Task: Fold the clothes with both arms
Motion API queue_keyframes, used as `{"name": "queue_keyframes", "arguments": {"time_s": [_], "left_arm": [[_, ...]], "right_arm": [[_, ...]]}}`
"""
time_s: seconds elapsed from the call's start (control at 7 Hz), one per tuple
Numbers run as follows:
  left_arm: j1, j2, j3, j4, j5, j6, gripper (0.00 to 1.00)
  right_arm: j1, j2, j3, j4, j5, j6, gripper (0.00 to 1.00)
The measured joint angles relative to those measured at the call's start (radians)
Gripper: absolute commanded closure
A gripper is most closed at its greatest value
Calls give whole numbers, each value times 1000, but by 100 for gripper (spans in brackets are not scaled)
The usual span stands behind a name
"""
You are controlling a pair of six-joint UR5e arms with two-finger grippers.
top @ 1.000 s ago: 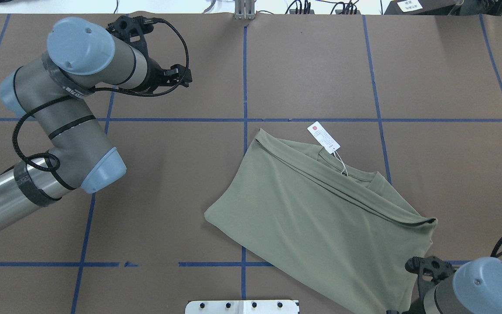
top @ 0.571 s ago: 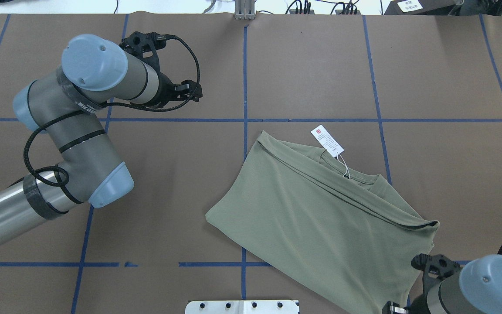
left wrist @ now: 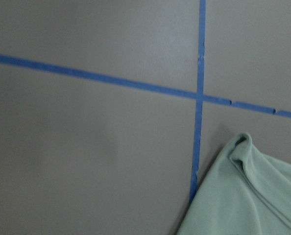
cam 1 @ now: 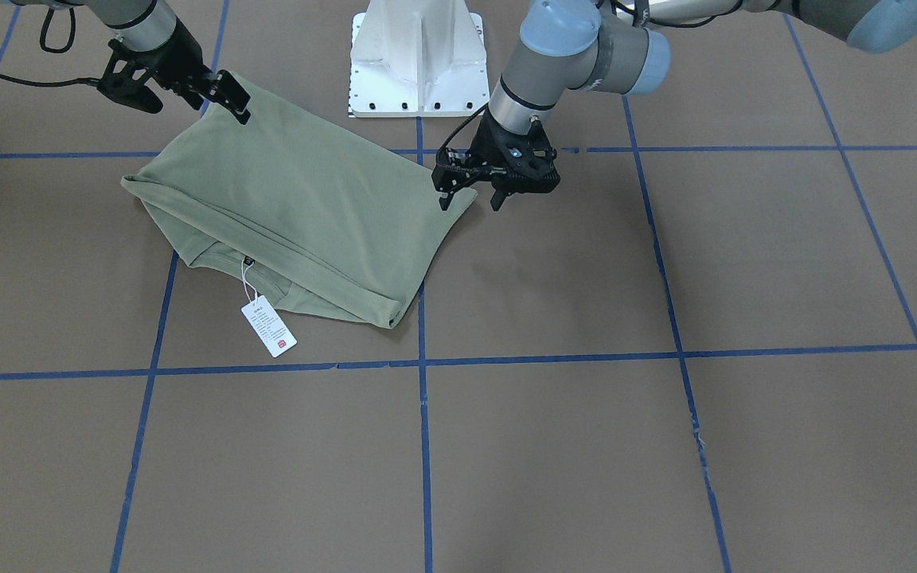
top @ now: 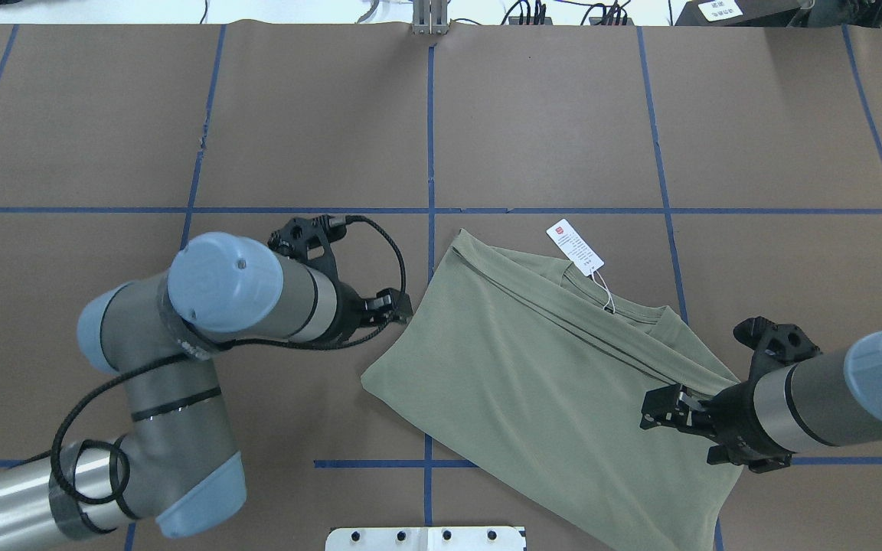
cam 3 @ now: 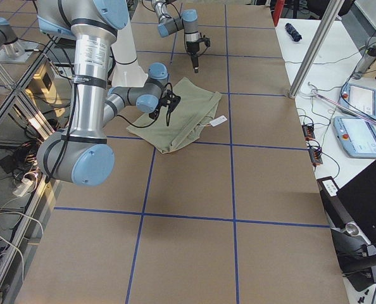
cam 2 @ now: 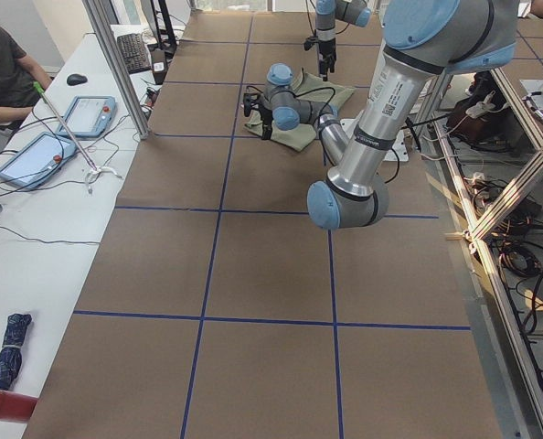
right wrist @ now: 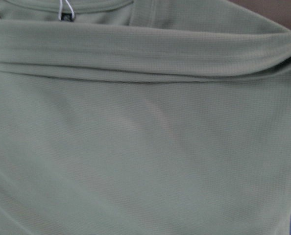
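Observation:
The sage-green shirt [top: 548,383] lies folded on the brown table, its white hang tag [top: 575,247] at the far edge; it also shows from the front [cam 1: 299,207]. My left gripper [top: 404,306] is at the shirt's left edge, and from the front the left gripper [cam 1: 470,203] stands open, its fingers either side of that corner. My right gripper [top: 649,411] hovers low over the shirt's right part near the fold line. In the front view the right gripper [cam 1: 232,97] looks open at the cloth's edge. The right wrist view is filled with green knit [right wrist: 145,147].
Blue tape lines [top: 429,153] grid the brown table. The white pedestal base [cam 1: 415,60] stands at the near edge, right beside the shirt. A side table [cam 2: 43,210] with tablets [cam 2: 29,157] and a seated person [cam 2: 2,64] lies beyond the far edge.
My left arm has swung from the far left of the table down to the shirt's left edge. My right arm has come in from the near right corner over the shirt. The shirt has barely moved.

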Motion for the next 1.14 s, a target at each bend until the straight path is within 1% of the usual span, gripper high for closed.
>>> {"name": "queue_keyframes", "arguments": {"time_s": [0.14,0.29,0.43,0.57,0.86,1.14], "left_arm": [[56,22,-19,1,29,-81,11],[104,28,-17,1,56,-145,14],[131,27,-3,1,72,-176,15],[134,25,14,0,87,-186,19],[109,24,31,-1,105,-187,45],[94,22,59,-8,114,-185,47]], "right_arm": [[30,30,-7,0,0,0,0],[43,58,-19,0,-1,-1,0],[49,75,-28,0,-1,-1,0],[52,82,-33,-1,-1,-1,0],[53,86,-38,-1,-2,-1,0],[55,87,-47,0,-3,-1,0]]}}
